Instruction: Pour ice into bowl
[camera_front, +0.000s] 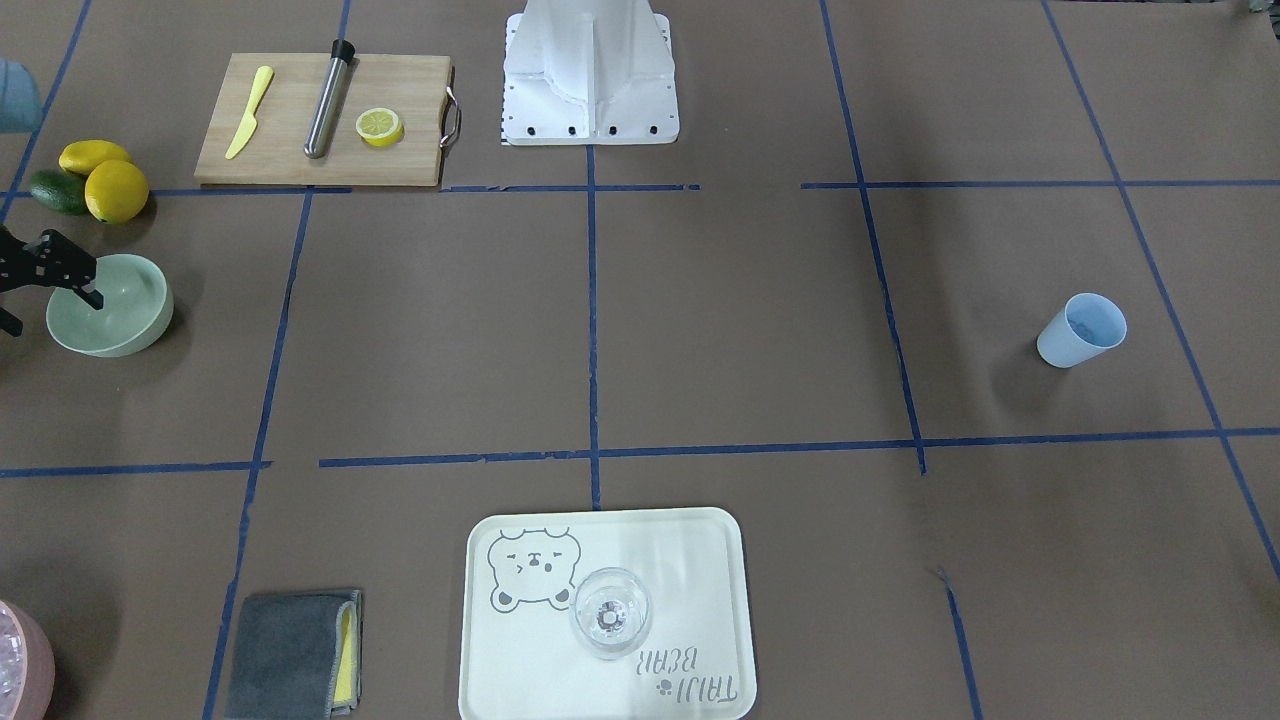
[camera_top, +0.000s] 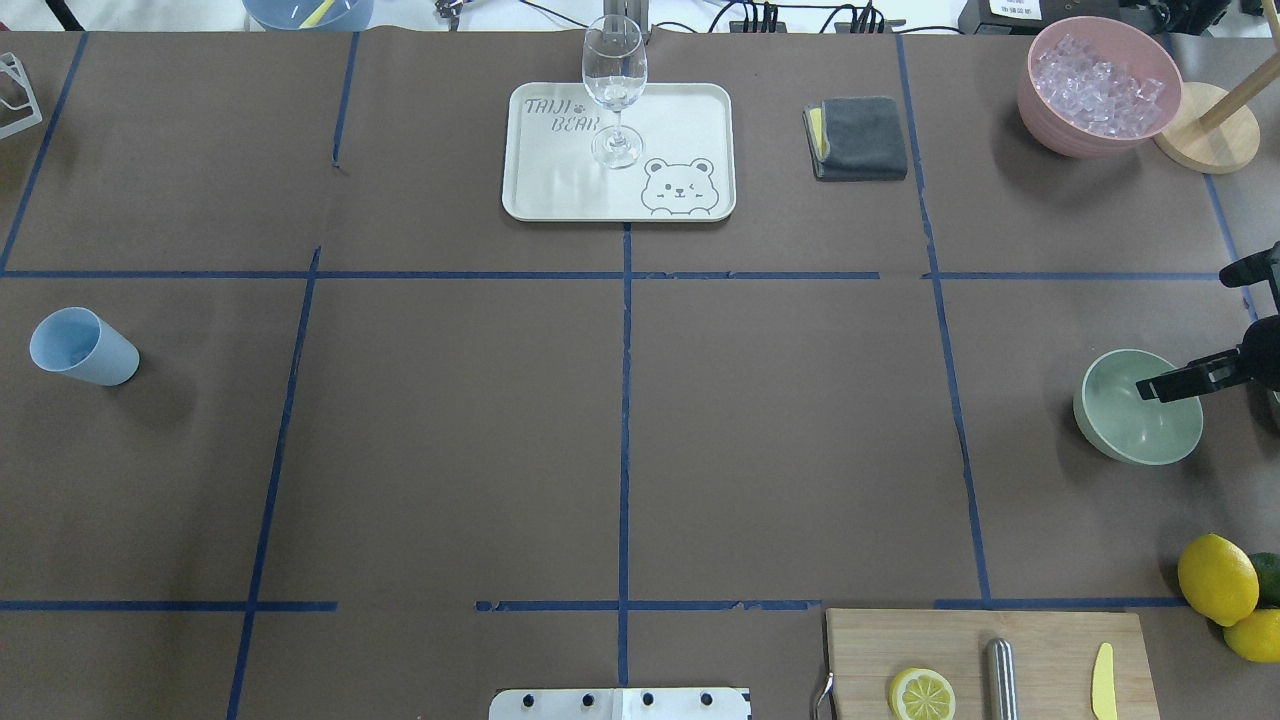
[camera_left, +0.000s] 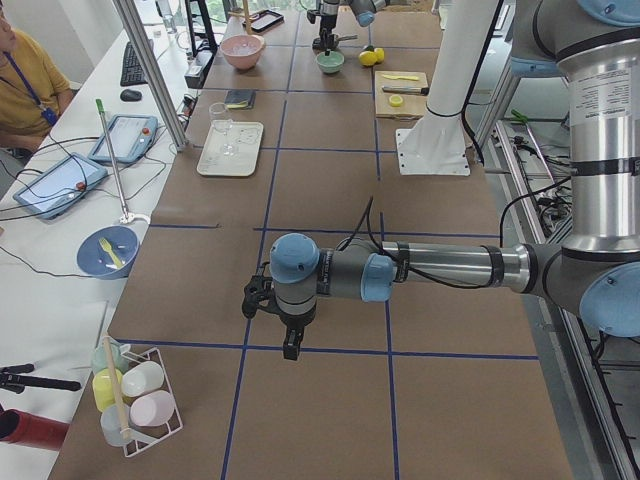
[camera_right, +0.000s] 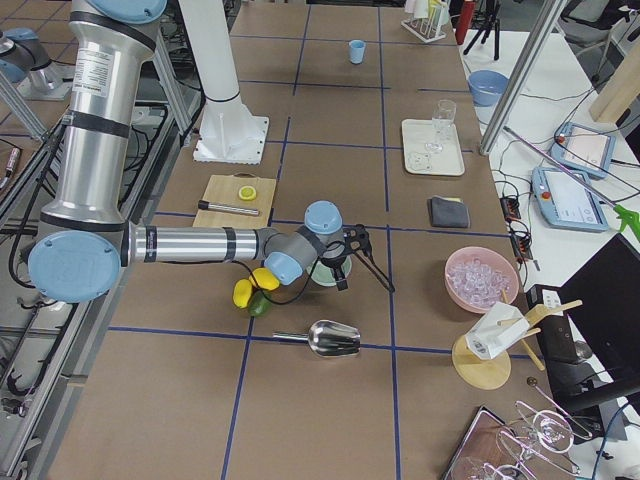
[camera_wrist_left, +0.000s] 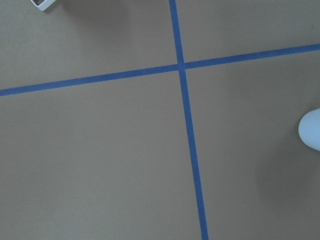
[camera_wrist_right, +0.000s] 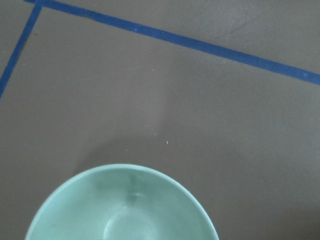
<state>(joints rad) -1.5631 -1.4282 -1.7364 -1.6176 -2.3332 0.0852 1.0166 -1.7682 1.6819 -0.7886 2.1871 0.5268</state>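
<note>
The mint-green bowl (camera_top: 1105, 425) stands empty at the table's right edge, and it fills the bottom of the right wrist view (camera_wrist_right: 95, 200). My right gripper (camera_top: 1181, 332) is open and empty. One finger (camera_top: 1170, 384) reaches over the bowl's rim, the other is beyond the bowl on the far side. The front view shows the same, with the gripper (camera_front: 55, 312) over the bowl (camera_front: 125, 335). The ice (camera_top: 1098, 80) is a heap of clear cubes in a pink container (camera_top: 1060, 135) at the far right. My left gripper (camera_left: 290, 335) hangs over bare table; it is open.
A blue cup (camera_top: 82, 347) stands upright at the left. A tray (camera_top: 560, 190) with a wine glass (camera_top: 614, 80) is far centre, beside a grey cloth (camera_top: 860, 138). Lemons (camera_top: 1217, 578) and a cutting board (camera_top: 1050, 650) are near right. A metal scoop (camera_right: 330, 338) lies beyond the lemons.
</note>
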